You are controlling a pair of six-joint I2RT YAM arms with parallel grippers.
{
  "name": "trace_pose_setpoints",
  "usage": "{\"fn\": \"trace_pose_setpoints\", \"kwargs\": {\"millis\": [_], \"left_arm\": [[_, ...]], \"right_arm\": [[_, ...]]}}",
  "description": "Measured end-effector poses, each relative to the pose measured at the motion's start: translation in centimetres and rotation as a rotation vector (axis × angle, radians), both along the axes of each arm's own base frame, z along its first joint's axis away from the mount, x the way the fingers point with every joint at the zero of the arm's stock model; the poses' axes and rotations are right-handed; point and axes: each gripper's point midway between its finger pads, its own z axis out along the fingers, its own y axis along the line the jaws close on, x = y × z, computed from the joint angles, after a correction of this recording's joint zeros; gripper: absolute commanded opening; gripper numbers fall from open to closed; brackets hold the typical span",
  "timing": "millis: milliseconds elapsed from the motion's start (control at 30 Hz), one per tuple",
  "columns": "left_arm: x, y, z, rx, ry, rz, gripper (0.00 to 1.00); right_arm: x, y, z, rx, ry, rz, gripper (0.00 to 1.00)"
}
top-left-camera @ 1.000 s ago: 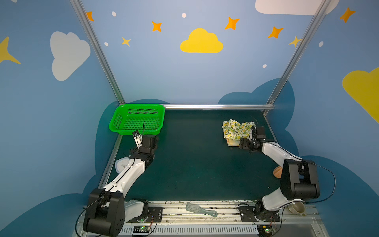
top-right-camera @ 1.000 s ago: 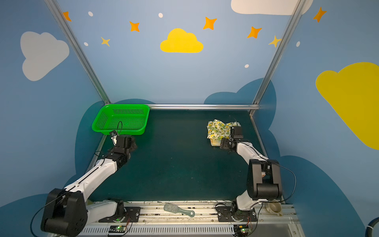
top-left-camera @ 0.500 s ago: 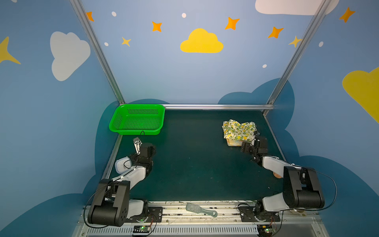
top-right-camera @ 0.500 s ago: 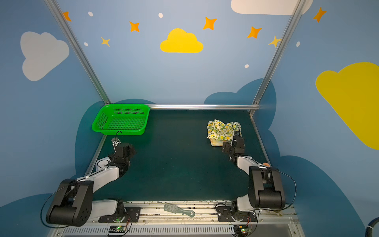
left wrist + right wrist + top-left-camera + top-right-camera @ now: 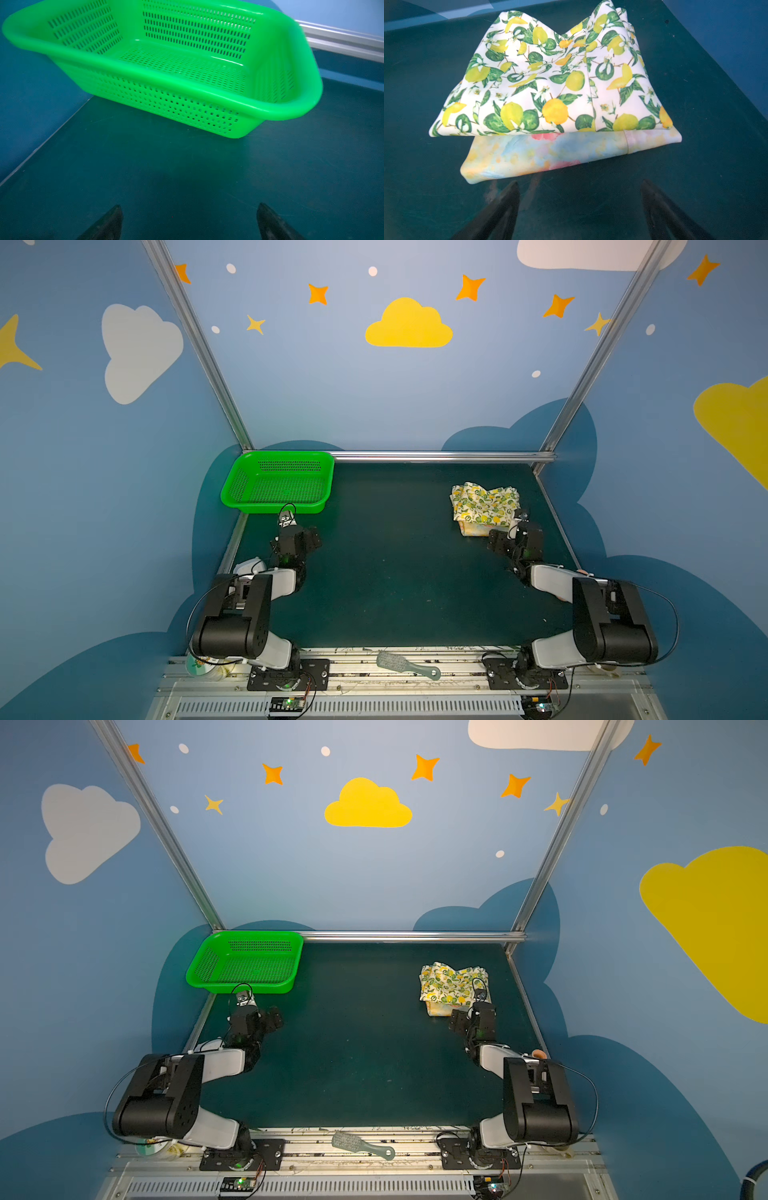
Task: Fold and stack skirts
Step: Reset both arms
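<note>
A: Blue walls (image 5: pixel 374 398) painted with clouds and stars close in the dark green table (image 5: pixel 395 572) on three sides, with metal posts (image 5: pixel 195 344) rising from the far corners. How much open room is there?

B: Plenty. The whole middle of the table is bare, from the near edge to the far edge.

A: Where are the skirts?

B: They are stacked near the right edge, toward the far right corner. The lemon skirt (image 5: pixel 550 83) lies folded on top of the pastel skirt (image 5: pixel 550 153). The pastel one sticks out from under it on the near side.

A: And the grippers?

B: The right gripper (image 5: pixel 580 181) is low over the table just beside the pastel skirt's near edge. Its jaws are spread wide with nothing between them. The left gripper (image 5: pixel 189 204) is spread just as wide and holds nothing. It points at the green mesh basket (image 5: pixel 235 487).

A: Is anything in the way?

B: Only that basket, in the far left corner and near the left gripper. A brush (image 5: pixel 407 664) lies off the table on the rail (image 5: pixel 457 664) along the near edge, between the two arm bases.
</note>
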Motion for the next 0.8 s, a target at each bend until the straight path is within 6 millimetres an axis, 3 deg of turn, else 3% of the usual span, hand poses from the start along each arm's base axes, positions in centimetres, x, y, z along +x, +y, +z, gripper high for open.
{"fn": "trace_pose_setpoints", "kwargs": {"millis": [800], "left_arm": [[0.24, -0.97, 0.06, -0.004, -0.016, -0.072, 1.0]], "right_arm": [[0.04, 0.4, 0.07, -0.016, -0.002, 0.014, 0.89]]}}
